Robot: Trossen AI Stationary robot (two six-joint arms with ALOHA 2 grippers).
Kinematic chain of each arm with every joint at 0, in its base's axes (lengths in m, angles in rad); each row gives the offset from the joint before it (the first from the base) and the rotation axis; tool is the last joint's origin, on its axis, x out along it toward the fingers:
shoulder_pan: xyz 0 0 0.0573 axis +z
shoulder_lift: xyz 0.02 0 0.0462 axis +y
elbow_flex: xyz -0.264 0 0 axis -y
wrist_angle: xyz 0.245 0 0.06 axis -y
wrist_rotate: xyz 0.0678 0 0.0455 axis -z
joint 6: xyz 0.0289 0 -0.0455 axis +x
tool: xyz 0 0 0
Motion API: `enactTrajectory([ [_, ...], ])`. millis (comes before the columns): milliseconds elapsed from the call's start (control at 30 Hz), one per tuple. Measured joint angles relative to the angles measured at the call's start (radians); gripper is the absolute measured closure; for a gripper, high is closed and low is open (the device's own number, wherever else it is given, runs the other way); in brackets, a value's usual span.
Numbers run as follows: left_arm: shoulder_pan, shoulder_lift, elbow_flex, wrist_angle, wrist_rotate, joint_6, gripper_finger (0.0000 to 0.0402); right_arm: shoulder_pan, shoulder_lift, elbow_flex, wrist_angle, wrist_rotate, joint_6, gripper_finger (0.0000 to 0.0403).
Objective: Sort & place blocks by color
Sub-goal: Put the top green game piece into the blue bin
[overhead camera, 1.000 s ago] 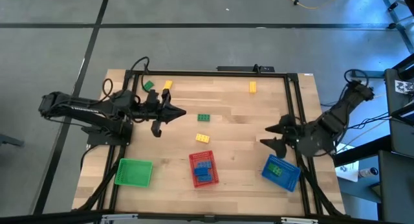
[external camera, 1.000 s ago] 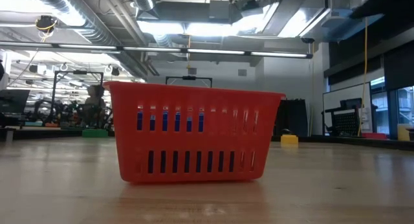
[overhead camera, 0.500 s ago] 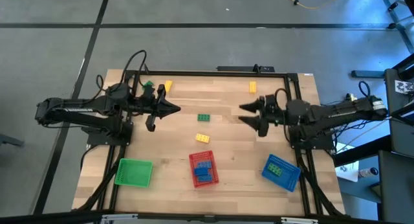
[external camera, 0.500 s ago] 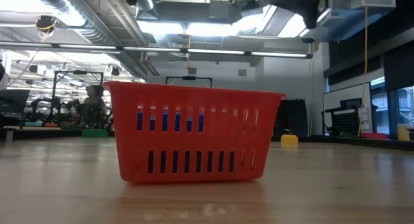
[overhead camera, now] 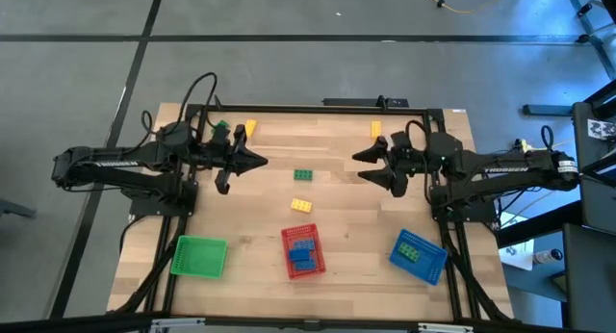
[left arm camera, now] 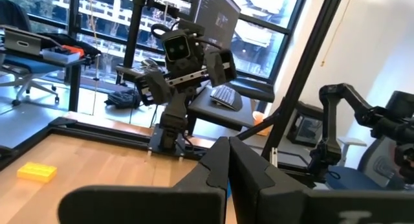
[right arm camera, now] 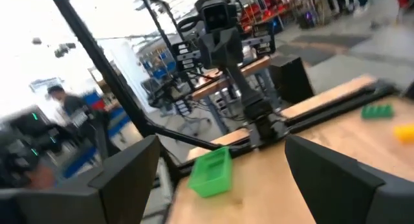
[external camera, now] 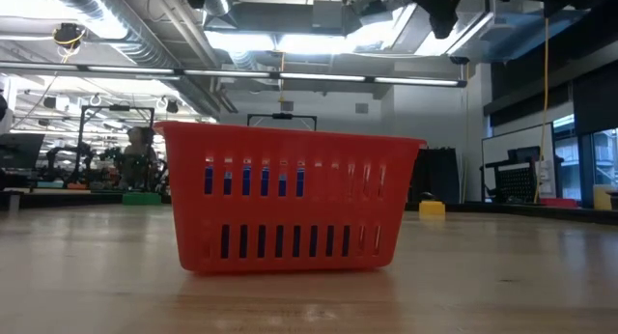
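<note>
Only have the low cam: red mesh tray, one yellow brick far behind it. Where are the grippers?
Observer: Both are over the table's far half. The left gripper is shut on nothing; the right gripper is open and faces it.
Operator: Any loose bricks near them?
Observer: A small green studded plastic brick lies on the table between the two grippers, and a yellow studded plastic brick lies between it and the red mesh tray.
Operator: Other trays?
Observer: A blue mesh tray on the right arm's side holds green bricks.
</note>
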Motion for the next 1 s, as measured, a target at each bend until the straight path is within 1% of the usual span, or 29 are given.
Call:
enactTrajectory([
  [100,0.0,0.0,0.0,-0.005,-0.008,-0.001,0.0401,0.0,0.0,0.0,0.0,0.0,0.053,0.0067],
  [200,0.0,0.0,0.0,-0.005,-0.021,-0.001,0.0401,0.0,0.0,0.0,0.0,0.001,0.005,0.0067],
  [267,0.0,0.0,0.0,-0.004,-0.033,-0.002,0.0402,0.0,0.0,0.0,0.0,0.023,-0.031,0.0067],
  [400,-0.001,0.0,0.0,-0.004,-0.034,-0.004,0.0401,0.0,0.0,0.0,-0.001,0.06,-0.029,0.0067],
  [700,-0.002,0.0,0.0,-0.004,-0.035,-0.004,0.0401,0.0,0.0,0.0,0.0,0.061,-0.062,0.0067],
  [767,-0.002,0.001,0.0,-0.004,-0.035,-0.004,0.0401,0.0,0.0,0.0,0.0,0.061,-0.082,0.0073],
  [833,-0.002,0.001,0.0,-0.004,-0.034,0.0,0.0401,0.0,0.0,0.0,-0.001,0.061,-0.084,0.0092],
  [867,-0.002,0.001,0.0,-0.004,-0.034,0.001,0.0401,0.0,0.0,0.0,-0.001,0.061,-0.084,0.0108],
  [933,-0.002,0.001,0.0,-0.004,-0.035,0.001,0.0401,0.0,0.0,0.0,-0.001,0.057,-0.091,0.0153],
  [1000,-0.002,0.001,0.0,-0.004,-0.035,0.001,0.0401,0.0,0.0,0.0,-0.001,0.047,-0.11,0.0213],
])
